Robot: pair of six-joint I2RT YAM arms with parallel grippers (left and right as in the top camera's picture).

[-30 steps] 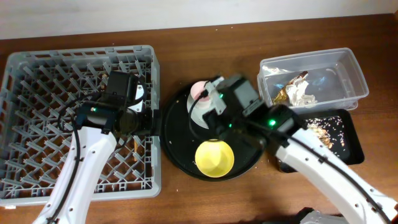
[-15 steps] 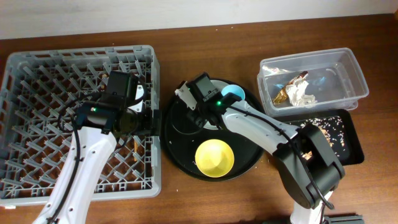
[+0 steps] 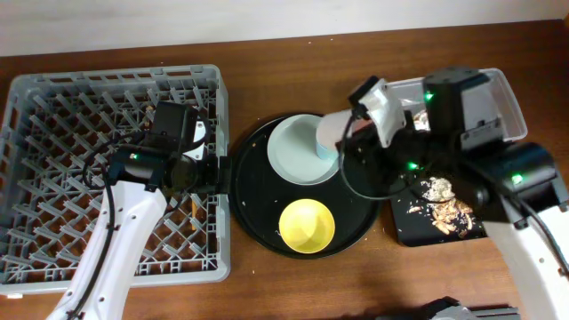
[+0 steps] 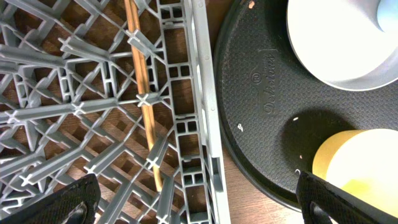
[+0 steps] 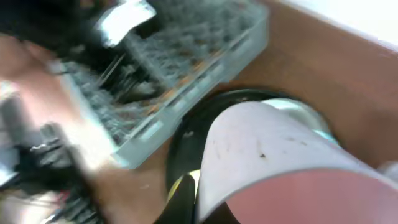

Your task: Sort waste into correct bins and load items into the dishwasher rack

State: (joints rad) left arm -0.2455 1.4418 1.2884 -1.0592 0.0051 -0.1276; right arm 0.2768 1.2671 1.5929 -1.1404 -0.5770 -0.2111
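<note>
Overhead, the dishwasher rack (image 3: 116, 73) is sitting at the left of the worktop (image 3: 267, 53). It is holding a wooden chopstick (image 4: 142, 93) among its pegs and, as far as the views show, no crockery. The left fingers (image 4: 62, 202) are hanging spread wide and empty over the rack's right wall. Beside it the round black tray (image 3: 258, 213) is carrying the pale plate (image 3: 293, 151) and the yellow bowl (image 3: 307, 225), both waiting to be loaded. The right fingers (image 3: 353, 127) are gripping the small pink cup (image 5: 267, 149) in the air over the plate's right edge. Further right, the clear tub (image 3: 505, 84) is lying mostly hidden behind the right arm. Food scraps (image 3: 437, 188) are resting in the black rectangular tray (image 3: 418, 229), so the waste sorting is looking largely done.
</note>
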